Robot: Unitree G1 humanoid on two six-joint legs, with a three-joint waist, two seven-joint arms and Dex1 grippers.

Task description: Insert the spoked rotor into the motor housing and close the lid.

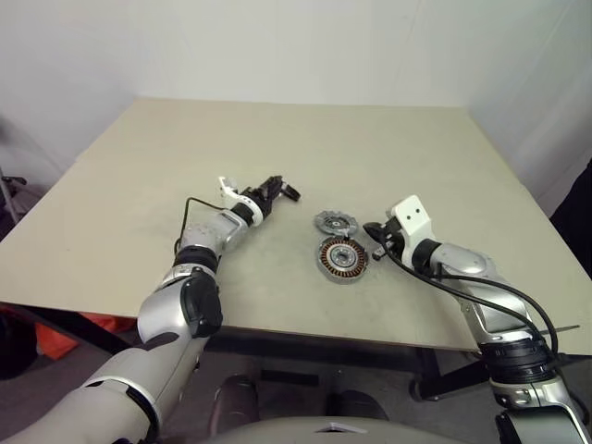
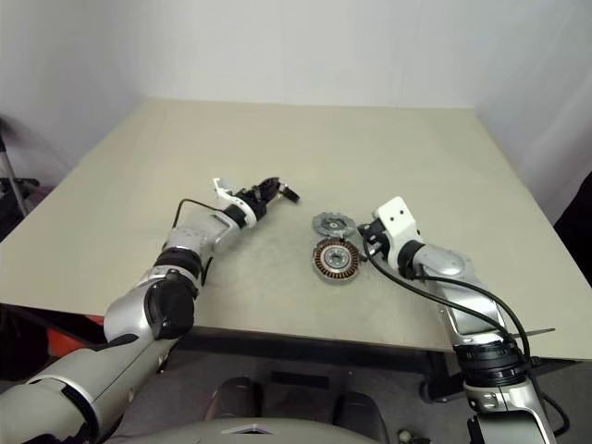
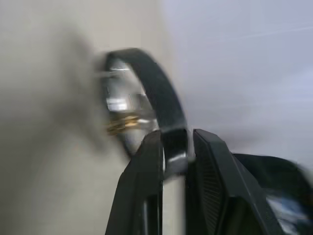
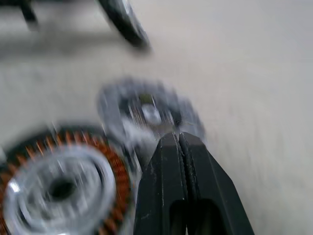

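Even, soft indoor light; head views sharp, both wrist views heavily motion-blurred.

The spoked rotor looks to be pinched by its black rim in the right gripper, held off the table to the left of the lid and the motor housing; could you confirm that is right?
Not quite: the left gripper pinches the spoked rotor by its black rim, as the left wrist view shows. The right gripper is shut on nothing. The rotor is indeed held off the table, left of the lid and motor housing.

A bare test room or lab: a plain beige square worktop (image 1: 305, 148) stands against blank white walls (image 1: 296, 46), carrying only a grey lid and a copper-wound round motor housing (image 1: 343, 259).
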